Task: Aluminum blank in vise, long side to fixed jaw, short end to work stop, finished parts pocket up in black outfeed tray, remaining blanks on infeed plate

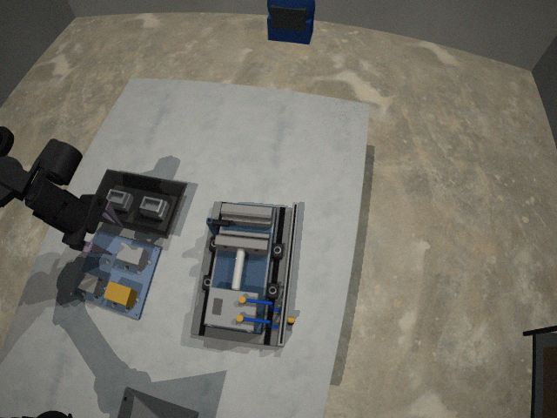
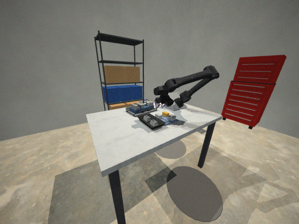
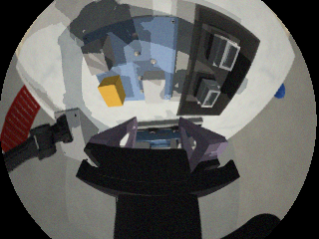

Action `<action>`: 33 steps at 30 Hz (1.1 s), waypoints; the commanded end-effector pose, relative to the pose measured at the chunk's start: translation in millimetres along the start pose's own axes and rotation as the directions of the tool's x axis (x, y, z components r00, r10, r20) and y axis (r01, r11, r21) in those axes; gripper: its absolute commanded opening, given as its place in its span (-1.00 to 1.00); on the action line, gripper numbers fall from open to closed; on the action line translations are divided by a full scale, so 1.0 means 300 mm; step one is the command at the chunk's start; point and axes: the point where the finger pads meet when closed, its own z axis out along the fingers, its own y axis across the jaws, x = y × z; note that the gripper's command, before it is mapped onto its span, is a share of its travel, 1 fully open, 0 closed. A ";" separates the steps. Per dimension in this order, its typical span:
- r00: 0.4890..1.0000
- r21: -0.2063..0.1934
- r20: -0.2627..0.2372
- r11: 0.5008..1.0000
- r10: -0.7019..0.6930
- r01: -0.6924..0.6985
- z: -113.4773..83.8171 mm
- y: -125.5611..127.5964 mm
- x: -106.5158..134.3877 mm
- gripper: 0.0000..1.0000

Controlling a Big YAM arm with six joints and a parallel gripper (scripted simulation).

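My gripper (image 1: 97, 229) (image 2: 160, 105) (image 3: 158, 120) is open and empty. It hangs above the seam between the black outfeed tray (image 1: 177, 189) (image 2: 159, 126) (image 3: 247, 40) and the blue infeed plate (image 1: 146, 287) (image 3: 156, 36). Two finished parts (image 1: 118, 198) (image 1: 154, 206) (image 3: 223, 52) (image 3: 207, 94) lie pocket up in the tray. On the plate lie a gray blank (image 1: 130, 255) (image 3: 155, 87), a second gray blank (image 1: 90, 286) in the arm's shadow, and a yellow brass blank (image 1: 120, 293) (image 2: 165, 113) (image 3: 112, 91). The vise (image 1: 244, 270) (image 2: 138, 108) stands to the right. Nothing lies between its jaws.
The white table (image 1: 224, 135) (image 2: 125, 142) carries everything. The arm's base plate (image 1: 152, 405) sits at the table's near edge. A blue bin (image 1: 290, 20) stands on the floor. A shelf rack (image 2: 120, 72) and a red cabinet (image 2: 253, 89) stand beyond the table.
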 end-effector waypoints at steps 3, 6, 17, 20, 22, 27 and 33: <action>1.000 0.016 -0.002 1.000 -0.023 0.023 -0.121 -0.032 0.038 0.28; 1.000 0.021 -0.004 0.999 -0.025 0.025 -0.179 -0.032 0.055 0.28; 0.999 0.001 -0.004 0.999 -0.032 0.032 -0.251 -0.021 0.084 0.28; 1.000 -0.003 -0.003 1.000 -0.029 0.029 -0.255 -0.023 0.092 0.28; 1.000 -0.001 -0.004 1.000 -0.026 0.026 -0.260 -0.026 0.098 0.28; 1.000 -0.001 -0.004 1.000 -0.023 0.023 -0.255 -0.029 0.104 -1.00; 1.000 -0.011 -0.002 1.000 -0.022 0.022 -0.239 -0.021 0.100 -1.00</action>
